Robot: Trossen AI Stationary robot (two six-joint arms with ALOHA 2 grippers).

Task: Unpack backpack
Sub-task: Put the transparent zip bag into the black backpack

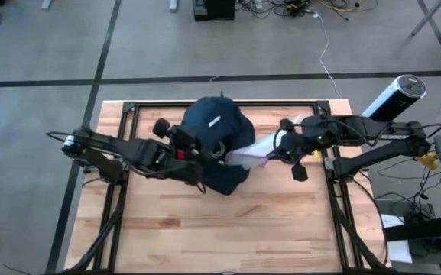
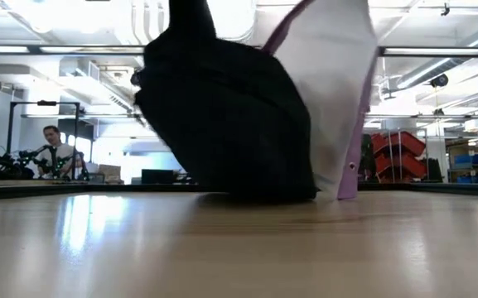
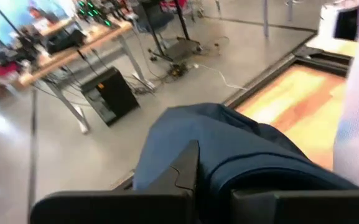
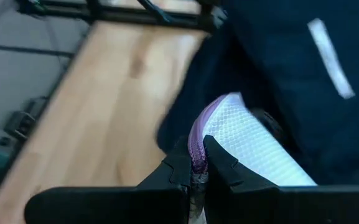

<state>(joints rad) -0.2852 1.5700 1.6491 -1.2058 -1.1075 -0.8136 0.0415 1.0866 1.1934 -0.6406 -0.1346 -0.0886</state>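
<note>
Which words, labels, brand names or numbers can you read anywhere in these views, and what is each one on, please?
No text can be read in any view.
The backpack bears a small white logo, too small to read.
A short white strip on the backpack looks blank.
The purple-edged pouch shows only mesh, no print.
</note>
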